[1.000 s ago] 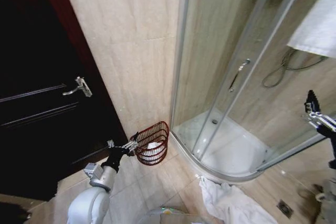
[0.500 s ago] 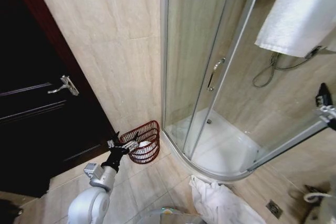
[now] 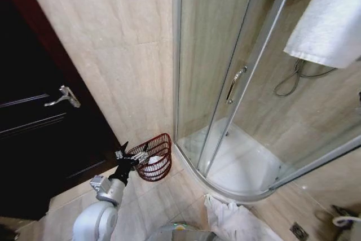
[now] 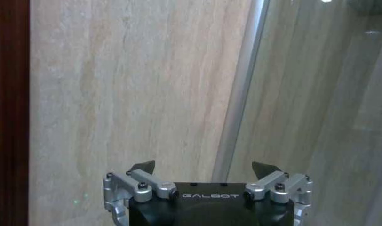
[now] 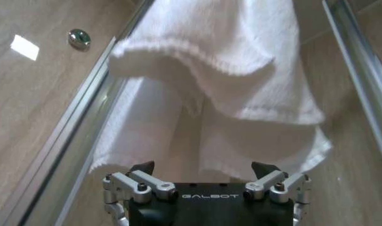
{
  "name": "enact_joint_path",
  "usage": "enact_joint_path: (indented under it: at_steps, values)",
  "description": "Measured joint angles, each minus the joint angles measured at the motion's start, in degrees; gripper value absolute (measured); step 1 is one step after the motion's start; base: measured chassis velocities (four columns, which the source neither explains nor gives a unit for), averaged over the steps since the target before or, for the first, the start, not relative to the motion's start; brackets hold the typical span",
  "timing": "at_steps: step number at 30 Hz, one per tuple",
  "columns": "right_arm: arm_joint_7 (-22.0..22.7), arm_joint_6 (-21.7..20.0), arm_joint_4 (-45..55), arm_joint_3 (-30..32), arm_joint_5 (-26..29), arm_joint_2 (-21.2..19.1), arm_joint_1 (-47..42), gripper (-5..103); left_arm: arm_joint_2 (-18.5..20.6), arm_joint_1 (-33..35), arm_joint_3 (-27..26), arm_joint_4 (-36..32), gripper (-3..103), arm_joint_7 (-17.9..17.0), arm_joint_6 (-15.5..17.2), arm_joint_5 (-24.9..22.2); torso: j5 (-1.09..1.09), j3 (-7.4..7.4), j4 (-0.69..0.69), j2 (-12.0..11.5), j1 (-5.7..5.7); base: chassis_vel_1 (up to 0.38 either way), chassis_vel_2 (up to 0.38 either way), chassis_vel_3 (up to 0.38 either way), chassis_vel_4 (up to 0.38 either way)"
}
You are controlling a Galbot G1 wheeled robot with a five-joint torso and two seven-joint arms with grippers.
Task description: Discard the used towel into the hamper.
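Right now you have one hamper on the tiled floor, standing in the corner where the beige wall meets the glass shower stall, upright so its open mouth faces up. Something white lies inside it. You can count two towels: one towel hanging over the top of the shower stall, and one crumpled towel on the floor just outside the stall's curved base. Your left gripper is held out just beside the hamper's rim, on the side away from the shower stall; in its wrist view the left gripper has its two fingers spread wide with nothing between them. Your right gripper points at the hanging towel, fingers likewise spread wide and empty, close to the cloth's lower edge.
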Motion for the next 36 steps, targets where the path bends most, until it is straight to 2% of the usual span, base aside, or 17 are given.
enact_joint_path:
  at_steps: [5, 6, 9, 19, 29, 30, 33, 34, 36]
  values:
    - [-1.0, 2.6, 0.0, -1.6, -1.2, 2.6, -2.5, 100, 0.0, 0.0, 0.0, 0.0, 100, 0.0, 0.0, 0.0, -0.03, 0.02, -0.01, 0.0, 0.05, -0.134, 0.163, 0.128, -0.095]
    - [-0.9, 2.7, 0.0, -2.2, -1.4, 3.1, -2.8, 100, 0.0, 0.0, 0.0, 0.0, 100, 0.0, 0.0, 0.0, 0.02, 0.01, -0.04, 0.0, 0.03, -0.095, 0.075, 0.032, -0.013]
    - [0.5, 1.0, 0.0, -2.6, -1.5, 2.8, -1.6, 100, 0.0, 0.0, 0.0, 0.0, 100, 0.0, 0.0, 0.0, -0.03, 0.00, -0.04, 0.0, 0.01, -0.016, 0.030, -0.006, -0.026]
    - [0.9, 0.5, 0.0, -3.4, -1.7, 2.7, -0.9, 100, 0.0, 0.0, 0.0, 0.0, 100, 0.0, 0.0, 0.0, 0.00, -0.01, -0.03, 0.0, -0.02, 0.036, -0.040, -0.034, 0.046]
    - [0.8, 0.0, 0.0, -5.0, -2.0, 2.7, -0.4, 100, 0.0, 0.0, 0.0, 0.0, 100, 0.0, 0.0, 0.0, 0.03, -0.01, -0.04, 0.0, -0.01, 0.150, -0.146, -0.146, 0.145]
    - [0.7, 0.0, 0.0, -5.1, -2.0, 2.6, -0.4, 100, 0.0, 0.0, 0.0, 0.0, 100, 0.0, 0.0, 0.0, -0.06, -0.01, -0.02, 0.0, -0.01, 0.216, -0.205, -0.213, 0.219]
    - [0.2, 0.0, 0.0, -5.5, -1.9, 2.6, -0.5, 100, 0.0, 0.0, 0.0, 0.0, 100, 0.0, 0.0, 0.0, 0.03, -0.01, -0.01, 0.0, -0.01, 0.267, -0.252, -0.225, 0.272]
    - [0.4, 0.0, 0.0, -5.7, -2.0, 2.5, -0.4, 100, 0.0, 0.0, 0.0, 0.0, 100, 0.0, 0.0, 0.0, -0.05, 0.00, -0.01, 0.0, -0.01, 0.274, -0.246, -0.258, 0.273]
    - [1.2, -0.1, 0.0, -5.9, -2.0, 2.4, -0.2, 100, 0.0, 0.0, 0.0, 0.0, 100, 0.0, 0.0, 0.0, 0.06, -0.02, -0.05, 0.0, -0.05, 0.262, -0.242, -0.258, 0.261]
